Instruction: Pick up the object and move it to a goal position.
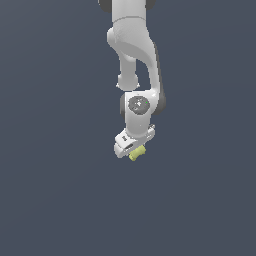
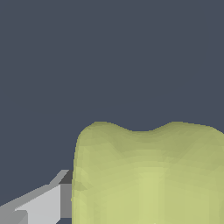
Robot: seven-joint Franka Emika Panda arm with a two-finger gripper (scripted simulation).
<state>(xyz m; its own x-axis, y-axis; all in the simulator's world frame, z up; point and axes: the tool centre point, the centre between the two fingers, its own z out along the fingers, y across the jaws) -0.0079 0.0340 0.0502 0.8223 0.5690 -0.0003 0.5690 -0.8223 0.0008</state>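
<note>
My pincer (image 1: 134, 151) points down at the end of my arm (image 1: 134, 60), and the pale yellow-green spool (image 1: 137, 153) sits right at its tip, tucked under the white hand body. In the wrist view the spool (image 2: 148, 175) fills the near field, its pinched waist and two flared ends plain to see, and one grey finger (image 2: 43, 205) lies flat against its side. The other finger is hidden behind the block, so I judge, rather than see, that I am clamped on the spool from both sides.

Out past the spool there is only flat dark blue-grey in both views. No edge, no shadow and no contact line shows me whether the block sits on a surface or hangs clear of it, so I cannot tell its height. No goal marker shows anywhere either.

My reading is that the grasp is made and the carry is the step in hand. The next move calls for a steady squeeze on the two wide ends, no twisting of the wrist, and smooth travel toward the goal, wherever it lies beyond these views.
</note>
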